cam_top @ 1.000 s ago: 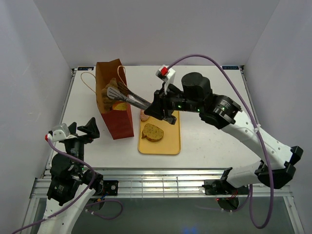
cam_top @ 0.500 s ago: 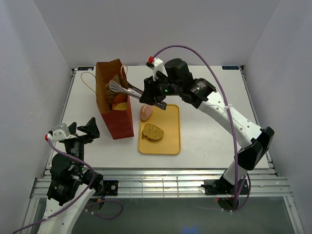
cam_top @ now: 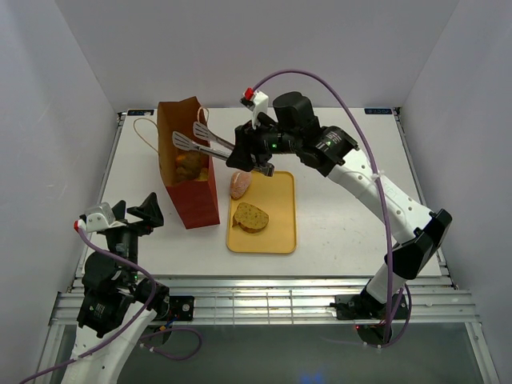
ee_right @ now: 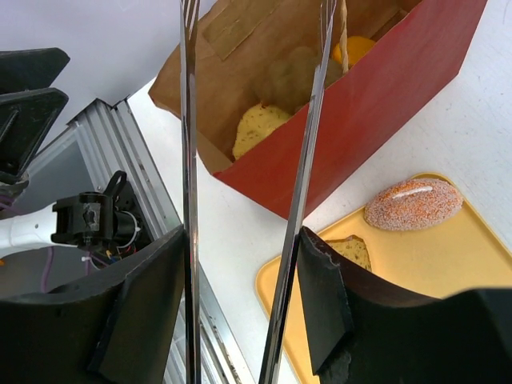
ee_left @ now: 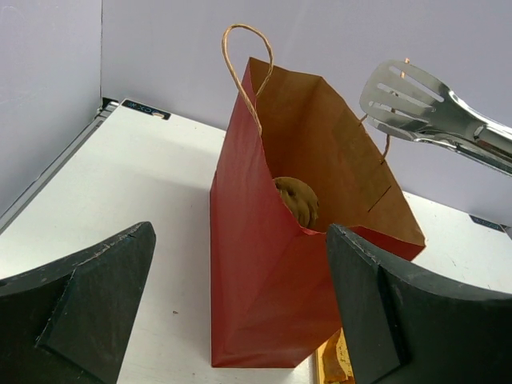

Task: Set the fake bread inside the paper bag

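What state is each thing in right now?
Bag: upright, mouth open, bread inside.
Tongs: open, empty, over the bag's mouth.
Right gripper: clamped on the tongs.
Left gripper: open, empty, beside the bag.
Pink roll: lying at the tray's corner.
Slice: flat on the tray.

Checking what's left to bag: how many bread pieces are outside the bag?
2: a pink roll at the tray's far-left corner and a slice on its left half. The right arm may hide others.
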`<state>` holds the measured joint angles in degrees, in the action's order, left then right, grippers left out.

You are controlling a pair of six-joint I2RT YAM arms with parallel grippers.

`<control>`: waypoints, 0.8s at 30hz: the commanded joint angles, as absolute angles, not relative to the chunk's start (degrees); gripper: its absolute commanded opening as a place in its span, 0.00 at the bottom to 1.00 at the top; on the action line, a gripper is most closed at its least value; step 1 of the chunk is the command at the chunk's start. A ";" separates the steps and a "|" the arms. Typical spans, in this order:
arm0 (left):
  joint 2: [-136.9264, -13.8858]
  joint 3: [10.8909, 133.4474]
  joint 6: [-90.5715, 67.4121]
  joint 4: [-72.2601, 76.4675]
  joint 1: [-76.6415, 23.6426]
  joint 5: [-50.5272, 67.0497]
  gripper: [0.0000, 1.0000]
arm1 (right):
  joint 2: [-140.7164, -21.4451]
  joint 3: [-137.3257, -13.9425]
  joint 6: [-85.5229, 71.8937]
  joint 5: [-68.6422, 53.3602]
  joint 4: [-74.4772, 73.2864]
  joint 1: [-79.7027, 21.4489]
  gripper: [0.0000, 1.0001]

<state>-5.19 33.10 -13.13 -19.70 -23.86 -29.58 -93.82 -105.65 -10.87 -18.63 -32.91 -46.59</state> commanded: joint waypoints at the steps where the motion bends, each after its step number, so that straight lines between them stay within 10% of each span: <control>1: -5.71 33.05 -13.10 -19.95 -24.17 -29.27 0.98 | -92.64 -108.81 -10.02 -20.30 -30.58 -46.49 0.61; 14: -5.80 32.96 -13.10 -19.95 -24.17 -29.53 0.98 | -80.80 -100.74 -8.44 -23.56 -27.60 -46.41 0.52; 24: -6.15 33.05 -13.10 -20.04 -24.17 -30.06 0.98 | -59.87 -73.50 -8.79 -3.98 -19.69 -46.32 0.53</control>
